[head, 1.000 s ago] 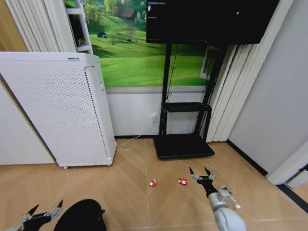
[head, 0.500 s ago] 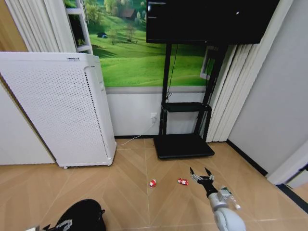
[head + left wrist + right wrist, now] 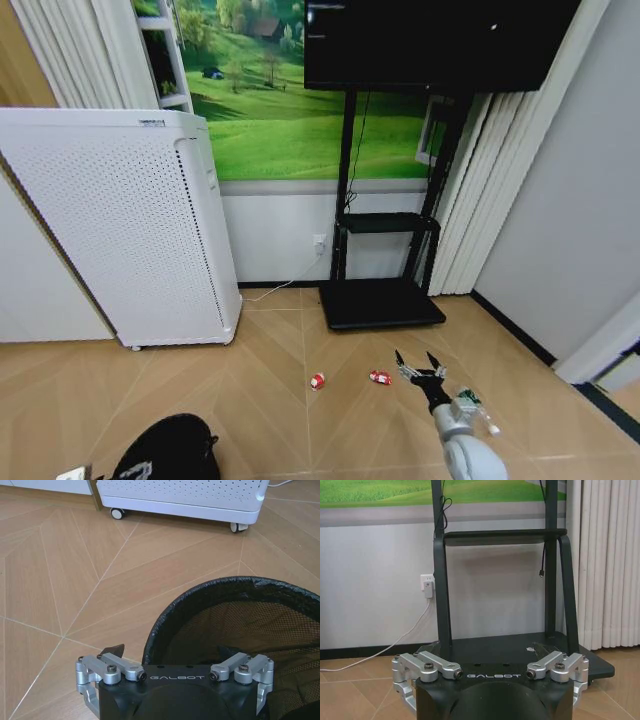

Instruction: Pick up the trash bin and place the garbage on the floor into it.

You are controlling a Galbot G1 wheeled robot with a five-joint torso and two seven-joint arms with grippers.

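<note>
Head view first: at the left edge of the floor (image 3: 150, 380) we see a white perforated appliance (image 3: 120, 220) standing on small wheels against the wall. In front of it, at the near edge of the parquet, sits the trash bin (image 3: 170, 450), black and lined with a mesh-like bag. Our left gripper (image 3: 170, 655) hangs over the bin's rim (image 3: 200, 592), jaws spread, one tip outside the rim and the other inside it.

Near the middle of the floor lie two red-and-white pieces of garbage, one (image 3: 317, 380) left of the other (image 3: 380, 377), apart from each other. Behind them stands a black TV stand (image 3: 385, 300).

Our right gripper (image 3: 421, 364) hovers just right of the second piece, jaws spread wide. A clear bottle (image 3: 470, 405) lies beside the right arm.
</note>
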